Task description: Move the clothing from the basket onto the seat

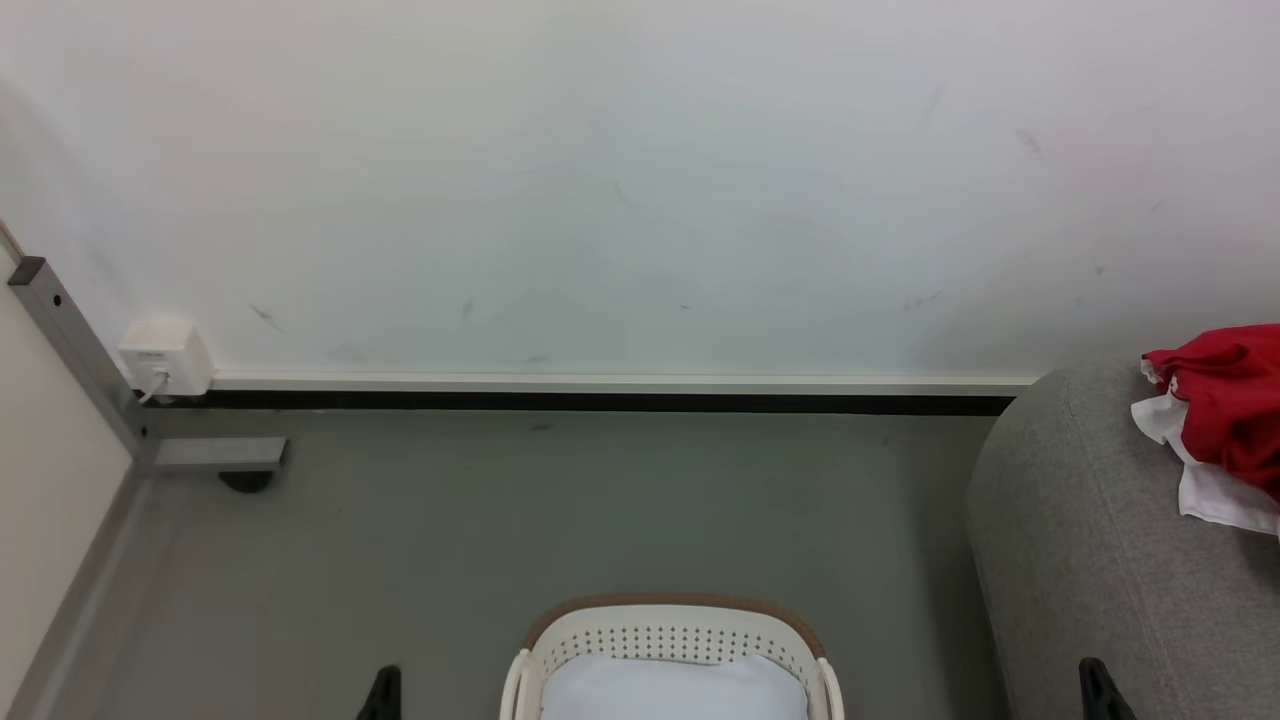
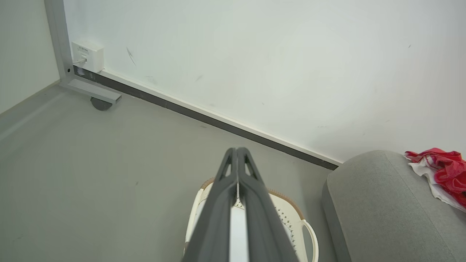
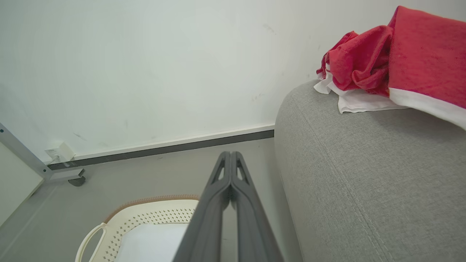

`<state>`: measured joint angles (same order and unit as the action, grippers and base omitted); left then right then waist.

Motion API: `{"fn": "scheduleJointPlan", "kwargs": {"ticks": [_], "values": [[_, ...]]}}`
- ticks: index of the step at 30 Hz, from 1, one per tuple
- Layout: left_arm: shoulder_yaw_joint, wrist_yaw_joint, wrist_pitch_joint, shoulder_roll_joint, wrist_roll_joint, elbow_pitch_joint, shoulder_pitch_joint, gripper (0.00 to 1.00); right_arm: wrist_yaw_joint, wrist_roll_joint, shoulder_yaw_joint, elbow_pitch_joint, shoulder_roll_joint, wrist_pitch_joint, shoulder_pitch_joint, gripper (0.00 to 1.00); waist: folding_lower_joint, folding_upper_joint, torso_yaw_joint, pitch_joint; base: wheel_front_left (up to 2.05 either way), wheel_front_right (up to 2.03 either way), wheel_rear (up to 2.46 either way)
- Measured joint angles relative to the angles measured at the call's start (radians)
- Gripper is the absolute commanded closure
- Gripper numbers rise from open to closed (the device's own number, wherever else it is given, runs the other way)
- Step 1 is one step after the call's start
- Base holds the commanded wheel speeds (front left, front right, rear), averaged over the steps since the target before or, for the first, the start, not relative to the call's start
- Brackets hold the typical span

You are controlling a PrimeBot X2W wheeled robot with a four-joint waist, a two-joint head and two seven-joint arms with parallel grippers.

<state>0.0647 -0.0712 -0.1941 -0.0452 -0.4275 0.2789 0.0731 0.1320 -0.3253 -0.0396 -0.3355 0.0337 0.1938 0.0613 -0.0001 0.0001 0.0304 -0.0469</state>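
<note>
My left end effector [image 2: 237, 151] and right end effector [image 3: 230, 154] are hanging clenched, empty; the clothing [image 1: 1225, 410] is lying on the seat [image 1: 1080, 560], the basket [image 1: 680, 635] looking cleared, so I'm probably done.

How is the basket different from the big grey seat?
The basket is cream-white plastic with little holes and a brown rim; the seat is soft-looking grey woven fabric. The basket is much smaller than the seat. The basket holds a pale pad; the seat has red clothing lying on it. Both stand on the grey floor near the white wall.
</note>
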Motion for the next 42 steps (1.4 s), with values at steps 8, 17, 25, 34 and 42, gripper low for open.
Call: {"fn": "scheduleJointPlan", "kwargs": {"ticks": [8,17,25,34,42], "values": [[-0.021,-0.004,0.035,0.000,-0.136,-0.003,-0.017,1.00,0.000,-0.147,-0.006,0.012,0.000,-0.033,-0.020,1.00,0.0000,0.0000,-0.002,0.004,0.00,0.00,0.00],[-0.040,-0.012,0.070,0.000,-0.274,-0.007,-0.040,1.00,0.000,-0.297,-0.016,0.021,0.002,-0.070,-0.040,1.00,0.0000,0.0000,-0.005,0.008,0.00,0.00,0.00],[-0.057,-0.016,0.099,0.000,-0.381,-0.011,-0.056,1.00,0.000,-0.417,-0.023,0.029,0.002,-0.098,-0.055,1.00,0.0001,0.0000,-0.007,0.011,0.00,0.00,0.00],[-0.075,-0.022,0.127,0.000,-0.491,-0.014,-0.074,1.00,0.000,-0.541,-0.030,0.039,0.003,-0.127,-0.068,1.00,0.0001,-0.0001,-0.009,0.015,0.00,0.00,0.00],[-0.089,-0.026,0.153,0.000,-0.592,-0.017,-0.090,1.00,0.000,-0.638,-0.035,0.044,0.003,-0.151,-0.081,1.00,0.0001,0.0000,-0.011,0.019,0.00,0.00,0.00]]}}
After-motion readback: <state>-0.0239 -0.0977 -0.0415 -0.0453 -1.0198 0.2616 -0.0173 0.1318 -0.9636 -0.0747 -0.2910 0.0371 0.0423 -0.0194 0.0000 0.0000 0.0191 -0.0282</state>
